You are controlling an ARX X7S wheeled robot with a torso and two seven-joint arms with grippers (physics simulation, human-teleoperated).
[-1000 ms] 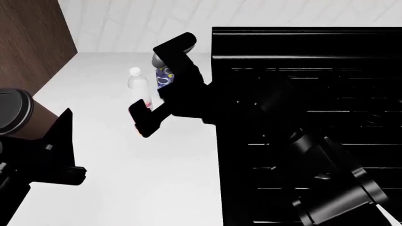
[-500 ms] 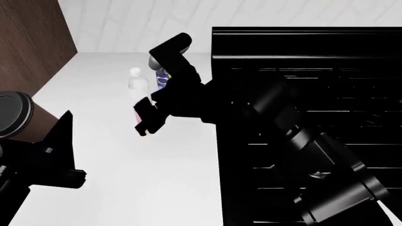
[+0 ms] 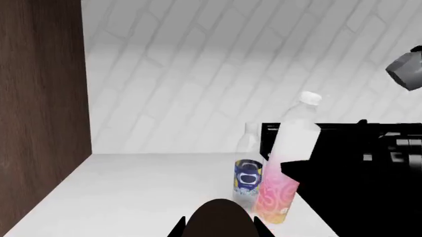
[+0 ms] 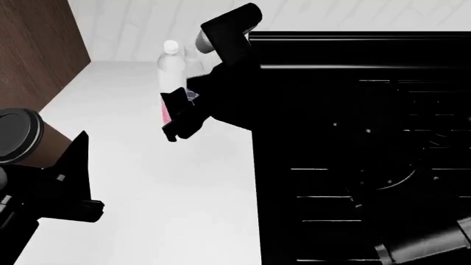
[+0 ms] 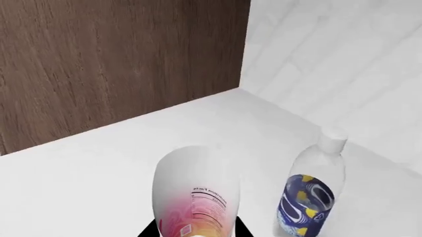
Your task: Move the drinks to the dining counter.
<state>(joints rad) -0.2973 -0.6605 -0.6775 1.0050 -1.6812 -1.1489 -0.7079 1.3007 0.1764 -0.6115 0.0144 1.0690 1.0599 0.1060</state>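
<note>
The pink-labelled bottle (image 4: 169,83) was up off the white worktop (image 4: 147,182), pinched at its label by the right gripper (image 4: 176,118) and leaning a little, cap toward the tiled back wall (image 3: 218,74). Just beside it the blue-and-yellow-labelled bottle (image 5: 310,197) stood upright on the surface, close enough that the two nearly touched in the left wrist view, and mostly hidden behind the arm from the head camera. The brown paper coffee cup (image 4: 22,138) with its black lid sat clamped in the left gripper (image 4: 55,182), held low at the near side, well apart from the bottles. So, as I judged it, two of the three drinks were in hand and the lift of the second had just been made; the third had not yet been fetched. No dining counter showed in any view, so the next move seemed to call for drawing both arms back from this nook and turning the base toward it, keeping the bottle from tipping further. Room was tight on two sides: the brown wood panel (image 3: 39,108) walled off the left, and the black stove (image 4: 360,138) ran hard along the right edge of the worktop, under the right arm. The wall closed the back. The open way out lay toward the robot, over the bare front stretch of worktop, with care not to clip the standing bottle.
</note>
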